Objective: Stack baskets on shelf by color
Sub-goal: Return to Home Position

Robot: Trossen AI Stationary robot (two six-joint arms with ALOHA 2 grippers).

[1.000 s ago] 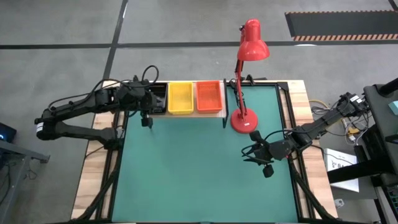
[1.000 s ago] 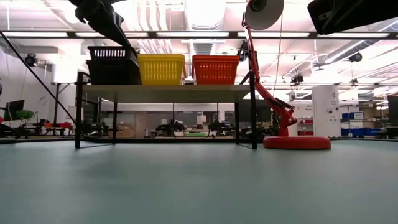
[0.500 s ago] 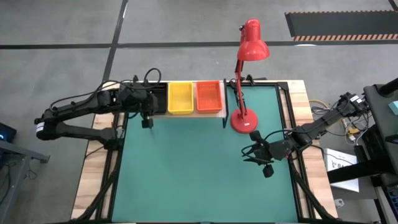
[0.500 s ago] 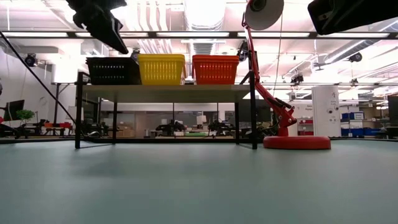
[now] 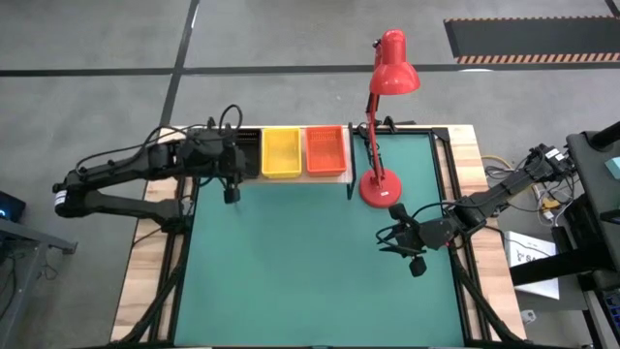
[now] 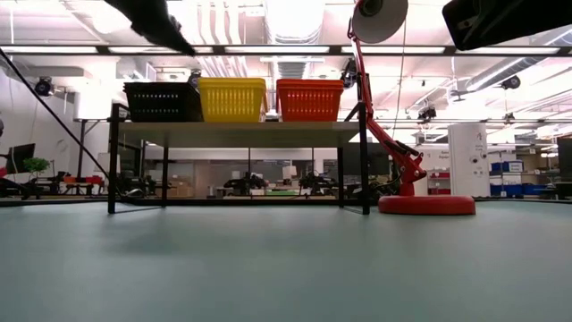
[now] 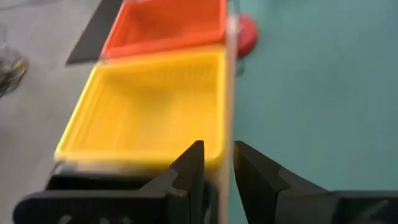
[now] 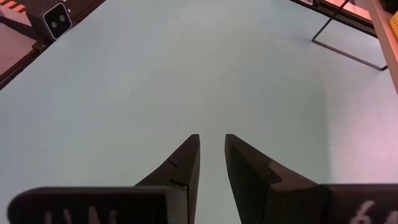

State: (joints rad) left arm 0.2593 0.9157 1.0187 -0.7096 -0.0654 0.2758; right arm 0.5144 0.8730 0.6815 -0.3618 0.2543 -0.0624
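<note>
On the shelf point(image 6: 241, 131) the baskets stand side by side on their bottoms: black point(image 6: 163, 101) at the left, yellow point(image 6: 232, 98) in the middle, orange-red point(image 6: 309, 98) at the right. From above they show as black point(image 5: 249, 152), yellow point(image 5: 281, 151) and orange-red point(image 5: 325, 149). My left gripper point(image 5: 239, 167) hovers above the shelf's near edge by the black basket, shut but for a narrow gap and empty; its wrist view looks along the yellow basket point(image 7: 149, 112). My right gripper point(image 5: 385, 242) waits shut and empty over the table's right part.
A red desk lamp stands with its round base point(image 5: 380, 189) on the green table right of the shelf, and its head point(image 5: 392, 68) reaches beyond the far edge. The shelf's black legs point(image 6: 113, 161) stand on the table. Green tabletop point(image 5: 310, 271) lies in front of the shelf.
The top black basket, which stood high on the black stack, has sunk down into it and now sits level with the other colours. My left gripper has gone slightly toward the table's near edge.
</note>
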